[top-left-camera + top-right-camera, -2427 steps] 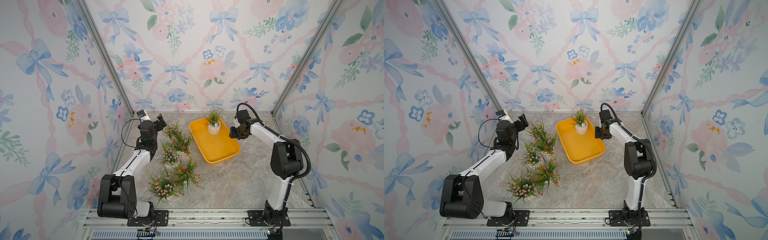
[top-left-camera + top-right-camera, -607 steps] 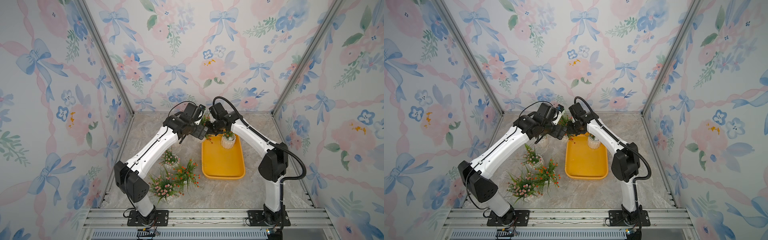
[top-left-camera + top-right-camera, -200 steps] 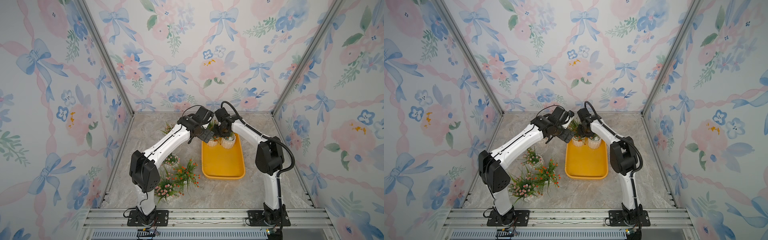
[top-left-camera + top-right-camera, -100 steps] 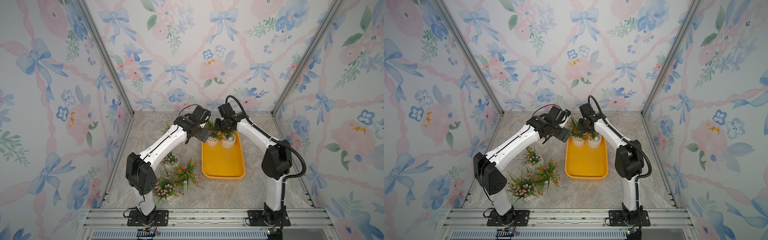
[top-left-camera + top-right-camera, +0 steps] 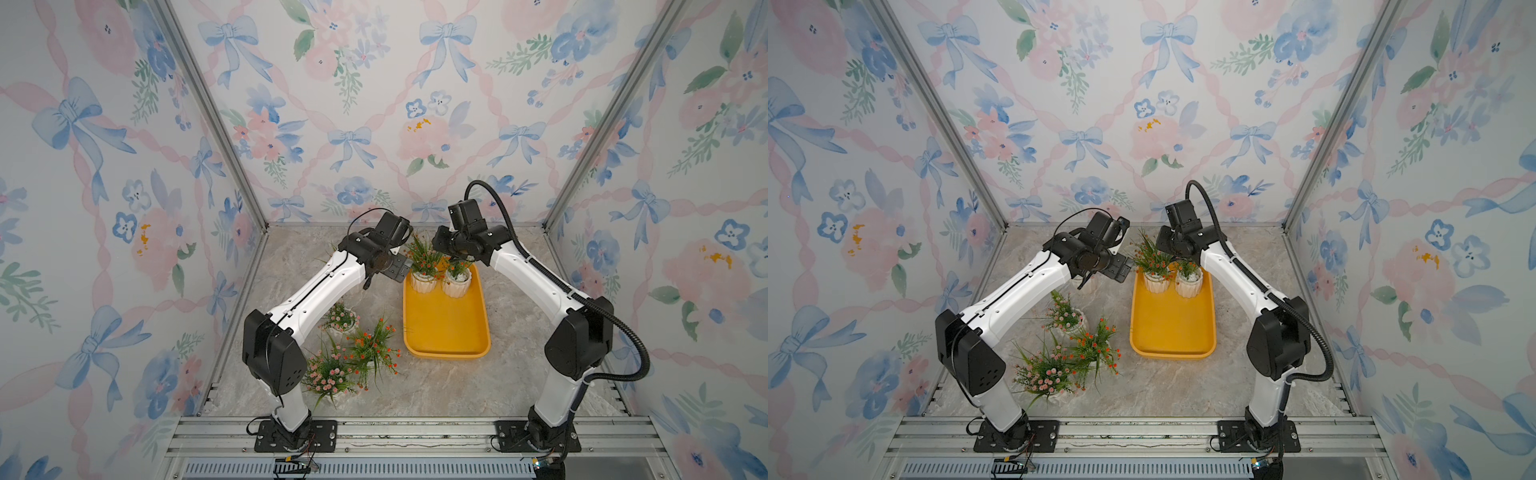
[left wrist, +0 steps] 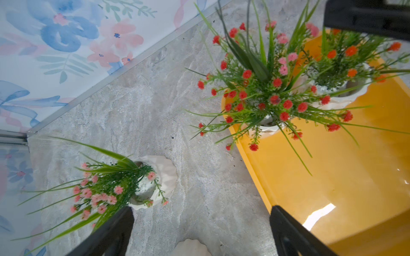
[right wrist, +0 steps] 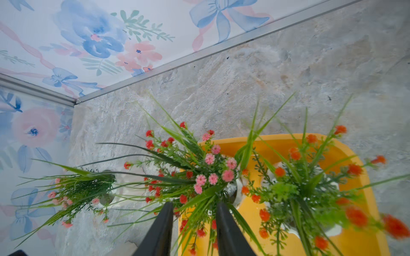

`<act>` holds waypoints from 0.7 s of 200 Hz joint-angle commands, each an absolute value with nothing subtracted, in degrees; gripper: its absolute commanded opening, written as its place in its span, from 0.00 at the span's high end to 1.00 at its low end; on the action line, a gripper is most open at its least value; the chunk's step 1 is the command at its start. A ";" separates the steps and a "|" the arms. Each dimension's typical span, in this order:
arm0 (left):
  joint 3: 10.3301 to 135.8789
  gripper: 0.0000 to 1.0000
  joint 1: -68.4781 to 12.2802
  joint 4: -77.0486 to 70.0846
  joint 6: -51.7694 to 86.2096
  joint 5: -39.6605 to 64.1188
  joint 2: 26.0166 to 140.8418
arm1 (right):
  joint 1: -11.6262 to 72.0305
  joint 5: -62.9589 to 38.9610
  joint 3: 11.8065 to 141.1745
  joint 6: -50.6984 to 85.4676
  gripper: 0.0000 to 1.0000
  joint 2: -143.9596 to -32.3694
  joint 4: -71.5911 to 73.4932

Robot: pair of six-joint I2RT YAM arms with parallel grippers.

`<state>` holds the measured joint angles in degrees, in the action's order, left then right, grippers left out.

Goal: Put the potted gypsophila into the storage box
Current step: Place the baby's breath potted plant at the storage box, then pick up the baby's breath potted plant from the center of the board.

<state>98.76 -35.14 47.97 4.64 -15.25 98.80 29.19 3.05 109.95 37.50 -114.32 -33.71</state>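
Two ribbed pots (image 5: 424, 283) (image 5: 457, 286) in glossy storage box (image 5: 446, 328), left end effector (image 6: 202, 212) spread wide, right end effector (image 7: 194, 205) slightly parted, both empty

You see a glossy yellow-orange storage box (image 5: 446, 328) on a grey, marble-veined bench (image 5: 519, 374). The red-flowered gypsophila (image 5: 424, 258) and the orange-flowered gypsophila (image 5: 457, 268) have green sprays and white ribbed pots. The walls (image 5: 353, 104) are pale, patterned with blue bows, pink ribbons and blossoms. The arms (image 5: 536, 278) are white with black joints.
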 commanded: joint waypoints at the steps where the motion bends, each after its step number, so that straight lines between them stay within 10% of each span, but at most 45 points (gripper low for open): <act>1: 96.54 0.02 -32.92 45.71 7.28 -16.52 95.18 | 32.56 1.85 109.96 37.56 0.65 -114.15 -31.06; 140: 74.07 0.02 -27.81 41.89 23.07 -19.11 73.79 | 42.94 -0.26 106.98 36.61 0.40 -115.74 -29.76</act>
